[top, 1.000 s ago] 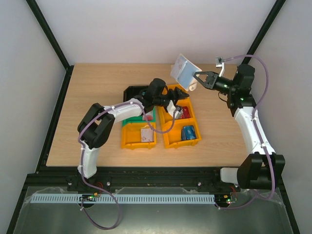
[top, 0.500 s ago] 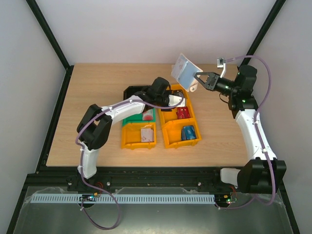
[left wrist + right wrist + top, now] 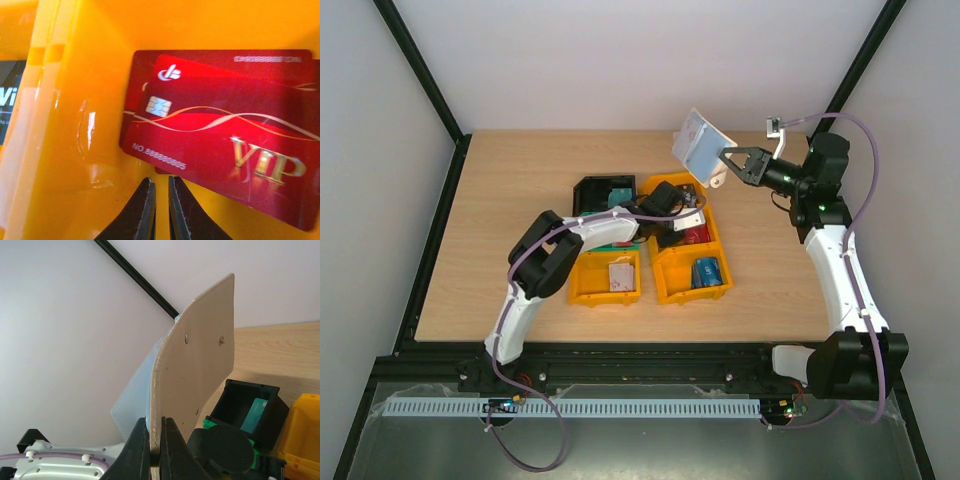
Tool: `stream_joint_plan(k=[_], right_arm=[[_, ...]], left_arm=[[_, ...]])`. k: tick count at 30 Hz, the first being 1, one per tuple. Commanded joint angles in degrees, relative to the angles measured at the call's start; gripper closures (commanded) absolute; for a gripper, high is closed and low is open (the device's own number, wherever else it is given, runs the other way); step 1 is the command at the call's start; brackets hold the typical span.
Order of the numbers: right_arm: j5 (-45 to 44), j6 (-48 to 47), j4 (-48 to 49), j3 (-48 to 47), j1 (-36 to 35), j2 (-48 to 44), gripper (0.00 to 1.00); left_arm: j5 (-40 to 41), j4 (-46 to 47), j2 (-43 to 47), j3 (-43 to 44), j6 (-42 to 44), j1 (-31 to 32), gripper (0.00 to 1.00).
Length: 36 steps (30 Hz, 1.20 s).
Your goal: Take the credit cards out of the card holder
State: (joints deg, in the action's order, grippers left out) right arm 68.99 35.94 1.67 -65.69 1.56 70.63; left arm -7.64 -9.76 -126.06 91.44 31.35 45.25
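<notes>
Tan-backed, pale-fronted card holder (image 3: 701, 148) in clenched right claw (image 3: 723, 152) — left claw (image 3: 160, 184) closed, empty.

a wooden table (image 3: 520, 180) sits between plain white walls (image 3: 620, 60).

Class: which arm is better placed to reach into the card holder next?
Probably the left. The right gripper is shut on the card holder, held in the air, so it is busy. The left gripper carries nothing, jaws together over the red cards in the orange bin.
</notes>
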Motion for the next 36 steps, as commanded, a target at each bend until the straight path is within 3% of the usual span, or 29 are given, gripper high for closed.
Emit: stream_joint_plan(k=[1, 16, 23, 28, 36], right_arm=[[0.47, -0.76, 0.5, -2.42, 0.37, -2.16, 0.98], [0.96, -1.14, 0.7, -2.59, 0.37, -1.02, 0.98], [0.37, -1.15, 0.4, -2.66, 0.37, -1.24, 0.98], [0.62, -1.71, 0.44, -3.49, 0.37, -1.53, 0.98], [8.42, -1.22, 3.0, -3.48, 0.22, -2.98, 0.98]], left_arm=[[3.21, -0.25, -2.44, 2.68, -3.31, -0.25, 0.91], [-3.45, 3.02, -3.39, 2.67, -5.65, 1.72, 0.89], [-5.21, 4.94, 0.81, 0.83, -8.2, 1.45, 0.86], [-10.46, 5.61, 8.76, -2.67, -11.4, -1.41, 0.76], [-21.84, 2.38, 29.45, -14.63, -11.03, -6.52, 0.46]])
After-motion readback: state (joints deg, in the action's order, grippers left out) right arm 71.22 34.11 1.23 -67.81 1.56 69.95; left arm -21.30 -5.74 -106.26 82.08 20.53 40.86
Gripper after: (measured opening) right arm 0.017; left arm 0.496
